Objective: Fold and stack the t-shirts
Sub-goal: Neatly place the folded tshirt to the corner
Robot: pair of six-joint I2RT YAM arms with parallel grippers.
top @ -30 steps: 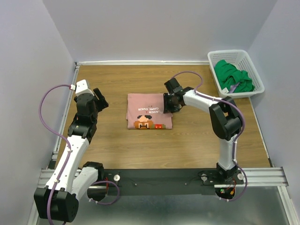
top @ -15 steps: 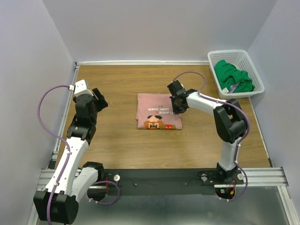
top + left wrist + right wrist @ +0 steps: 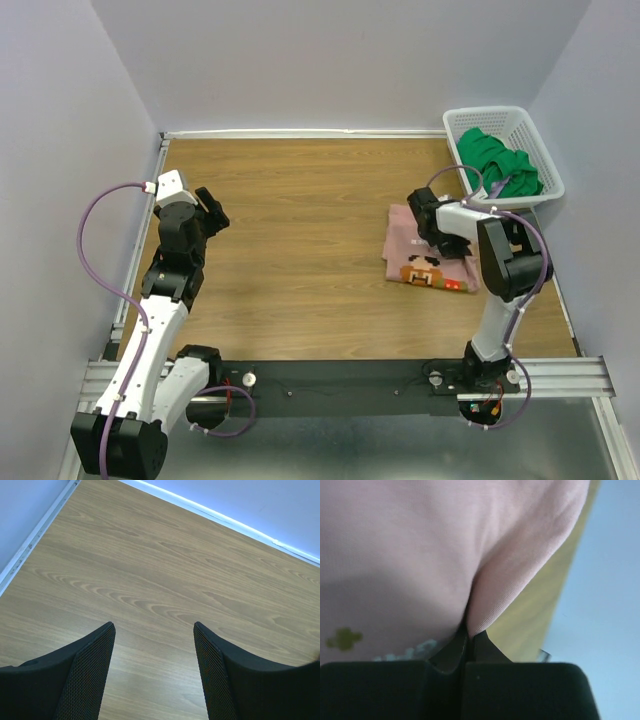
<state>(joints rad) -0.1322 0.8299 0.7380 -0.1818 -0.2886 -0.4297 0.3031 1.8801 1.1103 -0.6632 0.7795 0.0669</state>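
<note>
The folded dusty-pink t-shirt (image 3: 425,262) with its cartoon print lies on the table at the right, below the basket. My right gripper (image 3: 432,222) is shut on the shirt's right edge; in the right wrist view (image 3: 469,636) the pink cloth (image 3: 420,555) is pinched between the closed fingers and fills much of the frame. The bright green t-shirt (image 3: 500,165) lies bunched in the white basket. My left gripper (image 3: 215,210) is open and empty over bare wood at the left, also seen in the left wrist view (image 3: 154,630).
The white lattice basket (image 3: 458,125) stands at the back right corner, close to the right arm. Grey walls enclose the table on three sides. A metal rail (image 3: 350,375) runs along the near edge.
My right gripper has dragged the folded pink t-shirt from the table's middle to the right, close below the basket. The left arm has barely moved.
</note>
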